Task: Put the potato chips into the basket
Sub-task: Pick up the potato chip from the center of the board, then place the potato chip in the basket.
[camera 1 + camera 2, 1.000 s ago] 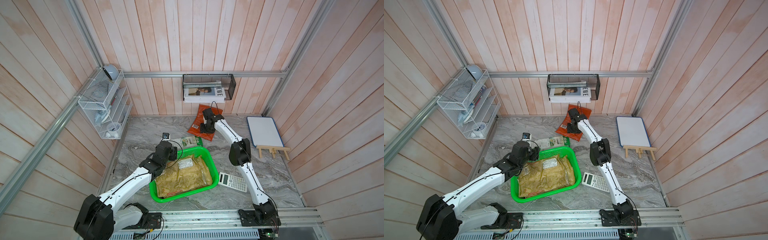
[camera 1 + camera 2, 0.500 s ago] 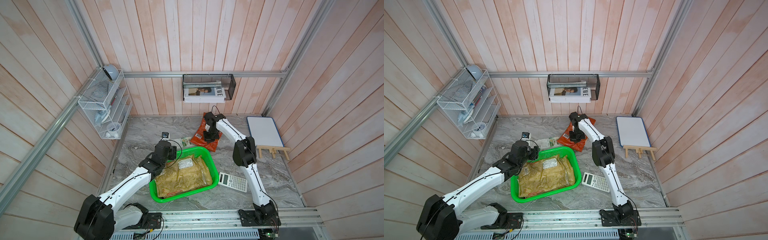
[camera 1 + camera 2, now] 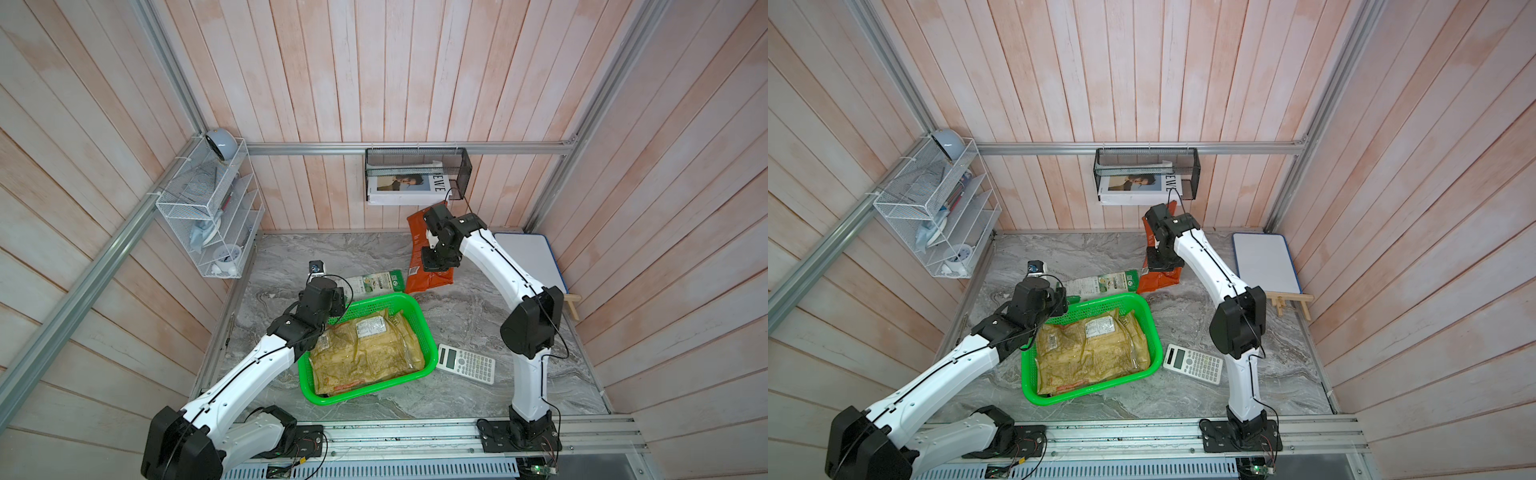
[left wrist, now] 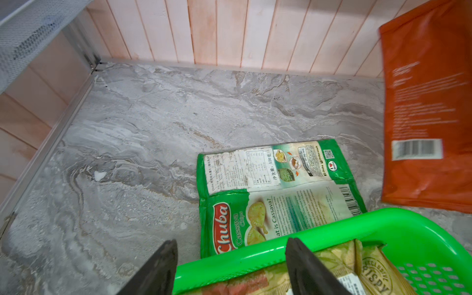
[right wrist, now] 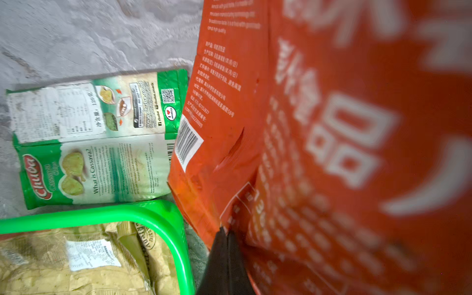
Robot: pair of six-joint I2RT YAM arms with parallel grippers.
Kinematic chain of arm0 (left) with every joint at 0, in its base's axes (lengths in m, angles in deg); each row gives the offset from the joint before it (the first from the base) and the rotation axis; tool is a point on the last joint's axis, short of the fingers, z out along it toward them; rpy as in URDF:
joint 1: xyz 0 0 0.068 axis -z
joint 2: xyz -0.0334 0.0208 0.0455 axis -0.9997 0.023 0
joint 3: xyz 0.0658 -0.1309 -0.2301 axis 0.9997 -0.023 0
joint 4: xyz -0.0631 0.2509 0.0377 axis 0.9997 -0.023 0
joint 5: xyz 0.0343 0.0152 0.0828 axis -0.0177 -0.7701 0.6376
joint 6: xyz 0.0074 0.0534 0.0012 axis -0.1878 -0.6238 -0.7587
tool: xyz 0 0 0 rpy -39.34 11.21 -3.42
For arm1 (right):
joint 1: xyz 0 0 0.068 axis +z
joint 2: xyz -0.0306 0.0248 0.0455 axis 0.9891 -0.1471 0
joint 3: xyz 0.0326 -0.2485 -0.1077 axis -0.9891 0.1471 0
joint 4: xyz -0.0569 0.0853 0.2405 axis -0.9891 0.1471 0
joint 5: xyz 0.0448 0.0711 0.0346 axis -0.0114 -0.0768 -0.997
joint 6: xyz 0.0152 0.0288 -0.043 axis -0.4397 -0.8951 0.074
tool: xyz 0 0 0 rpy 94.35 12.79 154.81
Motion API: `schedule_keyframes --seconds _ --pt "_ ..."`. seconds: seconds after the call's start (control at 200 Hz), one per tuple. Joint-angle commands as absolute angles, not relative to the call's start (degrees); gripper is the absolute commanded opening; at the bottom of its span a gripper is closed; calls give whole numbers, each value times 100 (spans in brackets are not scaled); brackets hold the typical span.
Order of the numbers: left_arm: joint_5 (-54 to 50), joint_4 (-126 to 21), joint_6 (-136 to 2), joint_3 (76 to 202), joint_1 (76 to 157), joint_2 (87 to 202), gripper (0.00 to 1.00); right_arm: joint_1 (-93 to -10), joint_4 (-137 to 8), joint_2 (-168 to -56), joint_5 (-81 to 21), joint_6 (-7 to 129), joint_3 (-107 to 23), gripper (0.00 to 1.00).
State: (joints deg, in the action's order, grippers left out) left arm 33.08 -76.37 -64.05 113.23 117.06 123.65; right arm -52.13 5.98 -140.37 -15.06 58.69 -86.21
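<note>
At the far side of the surface [image 3: 465, 316], right of centre, the right fingers [image 5: 221, 258] are pressed flat together on an edge of the orange-red bag [image 3: 419, 232]. A second ago that bag lay flat under them at the far edge. Now it hangs from them, upended and crumpled, and it has come nearer, so its lower end sits just beyond the far right corner of the basket [image 3: 376, 296]. Whether that end trails on the surface I cannot tell. The grasp looks made. What remains for this bag, I judge, is to carry it nearer and leftward over the rim and let go. The left fingers [image 4: 158, 268] stay wide apart with nothing between them, held well above the basket's far left rim. Just beyond that rim the Chuba bag [image 4: 270, 189] lies flat on the surface, its near edge hidden behind the rim, not yet picked up. Inside the basket, the tan and mustard bags [image 3: 365, 353] already cover the floor.
</note>
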Motion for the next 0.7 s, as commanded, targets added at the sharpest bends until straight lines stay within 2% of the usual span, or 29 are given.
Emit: schedule_keyframes --seconds 0.0,0.22,0.38,0.49,0.575,0.695 --pt "3588 -7887 -6296 11351 11672 12019 72 -4972 616 -13668 -1101 6329 -8444 0" --pt "3982 -8013 -6416 11321 11663 11521 72 -4300 1048 -12897 -322 7970 -8336 0" --pt "4246 -8107 -6495 11206 11654 11137 72 -3505 982 -12237 460 9528 -7713 0" --pt "4349 -8253 -6574 11249 11652 10969 72 -2941 580 -11637 438 10854 -6847 0" --pt "4463 -8344 -6676 11325 11644 10893 72 -2558 -337 -11048 562 11688 -5818 0" --pt "4622 -8452 -6776 11407 11634 10765 72 -2520 -1067 -10577 -236 12248 -5284 0"
